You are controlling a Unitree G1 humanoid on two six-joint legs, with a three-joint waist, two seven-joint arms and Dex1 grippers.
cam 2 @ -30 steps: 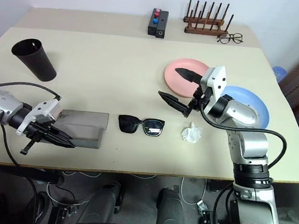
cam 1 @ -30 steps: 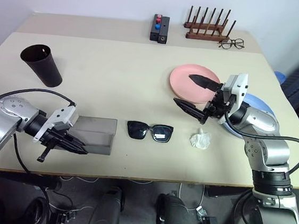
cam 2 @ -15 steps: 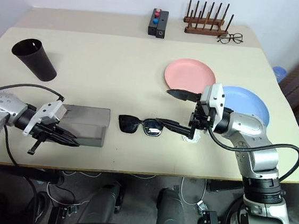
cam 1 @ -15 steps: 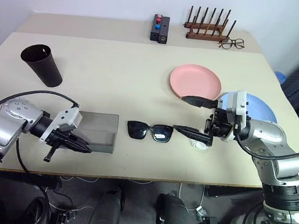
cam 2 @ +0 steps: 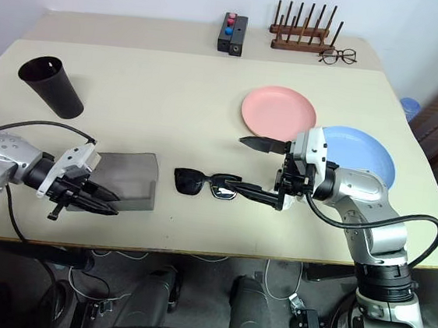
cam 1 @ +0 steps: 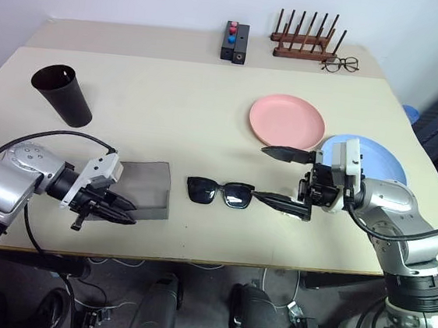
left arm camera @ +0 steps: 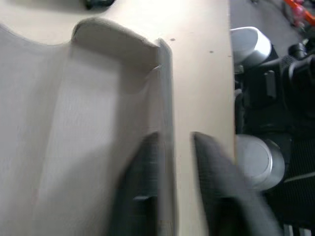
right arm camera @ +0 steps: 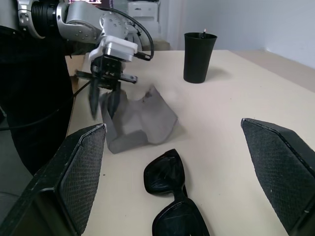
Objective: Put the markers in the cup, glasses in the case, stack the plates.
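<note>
Right gripper (cam 1: 285, 179), fingers spread wide, has moved sideways from over the round pink plate (cam 1: 286, 120), still well above the table, its lower finger now nearer the black thick-framed sunglasses (cam 1: 219, 193) lying mid-table. Left gripper (cam 1: 117, 210), clamped on the near edge of the soft grey flap-lidded case (cam 1: 147, 190) a second ago, now shows its fingers slightly parted astride that edge, and the flap has lifted. Tall black tapered cup (cam 1: 62, 94) and light blue plate (cam 1: 376, 159) unchanged.
</note>
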